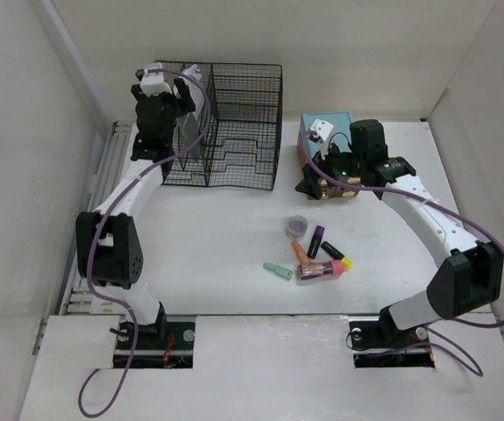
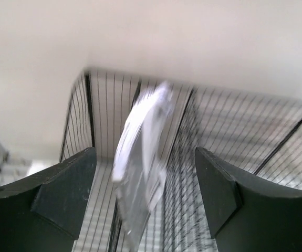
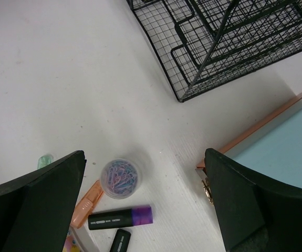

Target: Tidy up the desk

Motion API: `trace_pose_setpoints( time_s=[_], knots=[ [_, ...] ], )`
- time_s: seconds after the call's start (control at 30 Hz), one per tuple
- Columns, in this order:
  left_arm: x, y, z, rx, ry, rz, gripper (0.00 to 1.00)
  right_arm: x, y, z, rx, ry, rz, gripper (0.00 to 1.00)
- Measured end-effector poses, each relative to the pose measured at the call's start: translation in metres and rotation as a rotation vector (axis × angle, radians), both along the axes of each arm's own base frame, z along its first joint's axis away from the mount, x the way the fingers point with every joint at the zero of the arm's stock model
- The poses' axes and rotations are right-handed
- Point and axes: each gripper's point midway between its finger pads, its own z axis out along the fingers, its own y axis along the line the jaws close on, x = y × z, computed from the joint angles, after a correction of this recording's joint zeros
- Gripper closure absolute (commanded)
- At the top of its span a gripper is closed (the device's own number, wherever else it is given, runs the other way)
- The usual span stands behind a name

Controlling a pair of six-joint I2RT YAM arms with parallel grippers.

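**White desk, loose item at the rack: where this could slip**

White matte desk (image 1: 225,254) fills the top view under plain pale walls, with the black wire-mesh file rack (image 1: 234,123) standing at its far left. My left tool (image 1: 159,88) is up at that rack with its jaws spread. A pale flat sheet-like item (image 2: 140,157) stands tilted between them, and I see a gap on either side of it, so nothing is gripped.

The wrist view smears that item, so I cannot tell what it is or whether it has seated in a slot. That is my main worry: free and leaning, it could catch on a wire divider, hang half in, or tip out onto the desk. If I pull back carelessly, a finger could hook the mesh and drag the rack.

My right tool (image 3: 144,157) hangs wide open and empty above the desk, beside the teal-topped box (image 3: 282,142). Directly below it sit a small clear round tub of coloured paper clips (image 3: 120,178) and a black-and-purple highlighter (image 3: 120,218). A sloppy descent could knock the tub and scatter clips.
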Motion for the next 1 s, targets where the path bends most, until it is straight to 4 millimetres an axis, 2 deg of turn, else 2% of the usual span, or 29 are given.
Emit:
trace_pose_setpoints(
  time_s=[0.1,0.2,0.3,0.33,0.4,0.43,0.47,0.57,0.73,0.87,1.0],
  knots=[
    [-0.021,0.000,0.051,-0.014,-0.103,-0.013,0.27,0.000,0.000,0.000,0.001,0.001,0.002,0.00],
    [-0.040,-0.002,0.086,-0.027,-0.172,-0.022,0.29,-0.001,0.000,0.000,0.001,0.004,0.003,0.00],
    [-0.051,-0.005,0.103,-0.050,-0.206,-0.031,0.45,-0.001,0.000,-0.001,0.000,0.006,0.003,0.00],
    [-0.052,-0.007,0.103,-0.063,-0.201,-0.037,0.59,-0.001,0.000,-0.001,0.000,0.007,0.003,0.00],
    [-0.051,-0.013,0.095,-0.095,-0.169,-0.057,0.73,-0.002,0.000,-0.001,-0.001,0.010,0.003,0.03],
    [-0.051,-0.017,0.089,-0.114,-0.144,-0.072,0.74,-0.002,0.000,-0.002,-0.001,0.011,0.003,0.03],
    [-0.051,-0.020,0.082,-0.136,-0.115,-0.085,0.72,-0.002,0.000,-0.002,-0.001,0.011,0.003,0.03],
    [-0.052,-0.031,0.069,-0.182,-0.056,-0.116,0.49,-0.002,0.000,-0.001,-0.001,0.010,0.002,0.03],
    [-0.051,-0.058,0.037,-0.225,0.088,-0.152,0.43,-0.003,-0.004,0.005,0.008,0.002,-0.010,0.03],
    [-0.045,-0.076,0.006,-0.225,0.200,-0.173,0.43,0.001,-0.013,0.011,0.015,-0.010,-0.038,0.03],
    [-0.040,-0.079,-0.024,-0.223,0.302,-0.157,0.43,0.003,-0.021,0.015,0.021,-0.015,-0.062,0.02]
  ],
)
